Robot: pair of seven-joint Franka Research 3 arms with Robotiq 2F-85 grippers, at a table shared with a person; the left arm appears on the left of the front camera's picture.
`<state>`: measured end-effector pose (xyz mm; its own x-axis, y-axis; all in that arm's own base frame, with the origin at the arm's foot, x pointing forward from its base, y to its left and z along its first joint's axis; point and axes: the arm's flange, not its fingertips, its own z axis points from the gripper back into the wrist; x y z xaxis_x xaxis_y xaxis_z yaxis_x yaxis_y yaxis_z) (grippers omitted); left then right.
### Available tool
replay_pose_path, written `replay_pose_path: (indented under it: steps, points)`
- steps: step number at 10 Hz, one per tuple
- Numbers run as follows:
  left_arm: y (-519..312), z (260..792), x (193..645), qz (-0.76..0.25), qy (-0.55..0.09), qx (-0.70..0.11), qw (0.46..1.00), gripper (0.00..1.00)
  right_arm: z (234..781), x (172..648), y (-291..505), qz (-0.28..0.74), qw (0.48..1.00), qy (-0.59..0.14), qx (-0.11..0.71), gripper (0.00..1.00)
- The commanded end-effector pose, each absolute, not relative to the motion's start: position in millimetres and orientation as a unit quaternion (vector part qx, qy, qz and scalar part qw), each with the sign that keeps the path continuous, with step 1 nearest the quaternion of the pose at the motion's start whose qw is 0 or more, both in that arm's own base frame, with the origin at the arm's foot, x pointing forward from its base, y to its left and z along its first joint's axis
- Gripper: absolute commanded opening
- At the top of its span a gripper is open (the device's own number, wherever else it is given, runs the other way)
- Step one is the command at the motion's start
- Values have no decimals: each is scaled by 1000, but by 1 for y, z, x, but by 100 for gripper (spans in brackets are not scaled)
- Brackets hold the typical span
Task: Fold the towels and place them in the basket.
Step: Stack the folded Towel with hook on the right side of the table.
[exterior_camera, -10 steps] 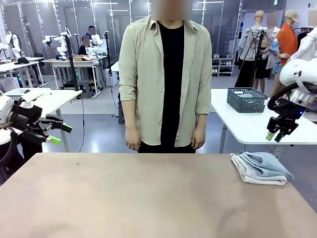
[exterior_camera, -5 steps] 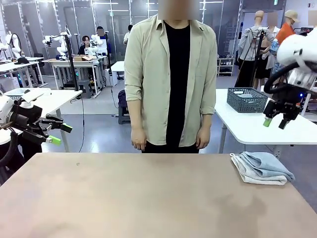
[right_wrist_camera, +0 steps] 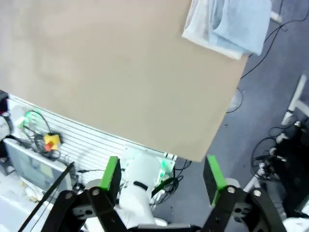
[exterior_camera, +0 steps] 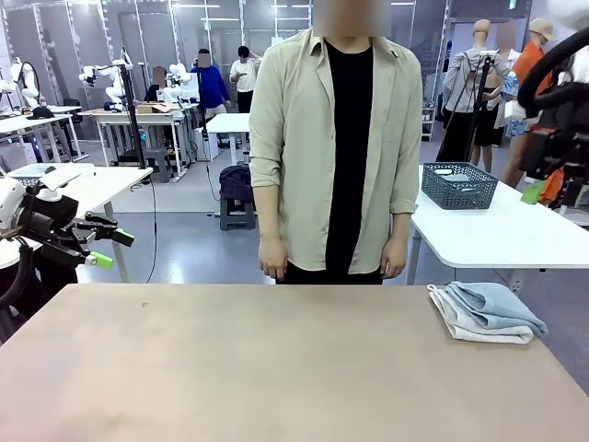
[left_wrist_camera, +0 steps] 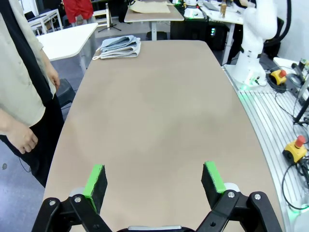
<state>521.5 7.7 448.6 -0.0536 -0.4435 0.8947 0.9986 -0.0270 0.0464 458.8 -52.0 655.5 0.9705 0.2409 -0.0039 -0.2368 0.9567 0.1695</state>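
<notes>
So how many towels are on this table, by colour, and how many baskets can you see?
Light blue towel: 1, on top of the folded stack
Cream-white towel: 1, under the blue one
Wire-mesh basket: 1, on the white table behind, not on this one
Total: 3 things, 2 towels and 1 basket
</notes>
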Motion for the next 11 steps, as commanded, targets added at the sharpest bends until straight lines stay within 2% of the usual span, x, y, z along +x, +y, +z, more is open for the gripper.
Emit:
replay_pose_path:
  steps: [1,4,6,11]
  points:
    - [8,449,518,-620,-383,-359,582,100,657,408,-32,91,992,-15,81,85]
    - [8,449,518,-620,-383,-359,582,100,675,367,-20,88,988,-74,107,85]
    - [8,449,518,-620,-383,-359,582,100,690,367,-22,102,990,-47,90,85]
    - [8,449,518,-620,-383,-359,582,100,690,367,-22,102,990,-47,90,85]
